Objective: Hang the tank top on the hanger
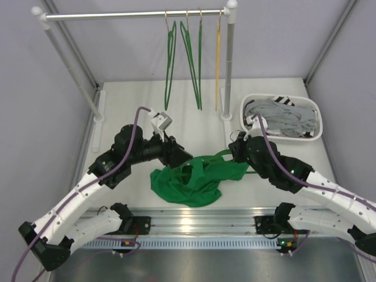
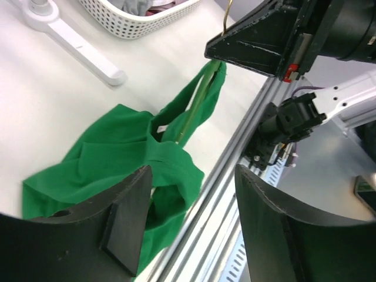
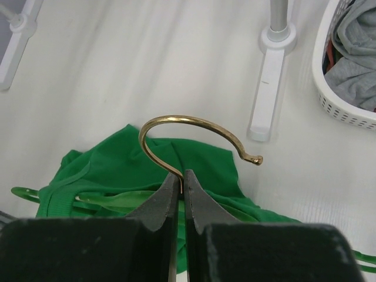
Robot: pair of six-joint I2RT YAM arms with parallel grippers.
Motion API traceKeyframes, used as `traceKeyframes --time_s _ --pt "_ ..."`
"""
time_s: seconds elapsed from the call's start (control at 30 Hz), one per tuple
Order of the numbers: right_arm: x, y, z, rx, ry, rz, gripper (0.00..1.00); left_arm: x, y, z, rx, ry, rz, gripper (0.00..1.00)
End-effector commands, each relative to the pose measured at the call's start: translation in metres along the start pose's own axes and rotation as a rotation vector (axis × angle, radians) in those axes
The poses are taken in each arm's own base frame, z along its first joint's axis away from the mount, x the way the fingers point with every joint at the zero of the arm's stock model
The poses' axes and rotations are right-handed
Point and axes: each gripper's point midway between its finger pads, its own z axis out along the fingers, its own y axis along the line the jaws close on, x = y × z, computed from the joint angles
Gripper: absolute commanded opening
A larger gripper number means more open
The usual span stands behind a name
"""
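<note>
Nearest the rail, the tank top [image 1: 187, 183] is found crumpled on the table. It is partly gathered over the hanger [image 2: 194, 111], one green arm of which appears threaded through it. The left gripper [image 2: 191, 197] is held just above the fabric, jaws wide apart and empty. The right gripper [image 3: 181, 187] is clenched on the stem of the brass hook [image 3: 194, 124]. Beyond, a laundry basket [image 1: 299, 139] and rack [image 1: 117, 16] are noted. With so thin a pinch, the hanger may swivel or be dropped. A strap may be dragged off if bunched fabric is pulled.
</note>
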Motion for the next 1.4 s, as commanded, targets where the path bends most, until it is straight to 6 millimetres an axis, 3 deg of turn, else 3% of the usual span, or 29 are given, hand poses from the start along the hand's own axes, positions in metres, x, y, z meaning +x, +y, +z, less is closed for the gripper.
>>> traceKeyframes --time_s 0.0,0.37,0.73,1.03,1.13,1.2,1.37 --pt "-0.041 0.021 -0.015 -0.091 -0.084 0.034 0.00 -0.009 0.006 0.000 -0.030 0.000 0.107 0.64" --pt "-0.066 0.038 -0.028 -0.165 -0.101 0.018 0.00 -0.008 0.002 0.011 0.016 0.107 0.241 0.66" --pt "-0.080 0.047 -0.032 -0.189 -0.112 0.008 0.00 0.005 -0.006 0.013 0.063 0.171 0.284 0.65" --pt "-0.089 0.056 -0.034 -0.214 -0.113 0.004 0.00 0.010 -0.002 0.021 0.046 0.183 0.302 0.63" --pt "-0.089 0.058 -0.034 -0.223 -0.106 0.000 0.00 0.009 -0.003 0.023 0.053 0.180 0.303 0.55" --pt "-0.091 0.059 -0.035 -0.226 -0.107 -0.002 0.00 0.009 -0.002 0.024 0.048 0.179 0.304 0.40" --pt "-0.094 0.060 -0.036 -0.227 -0.105 -0.020 0.00 0.006 -0.009 0.022 0.076 0.160 0.310 0.21"
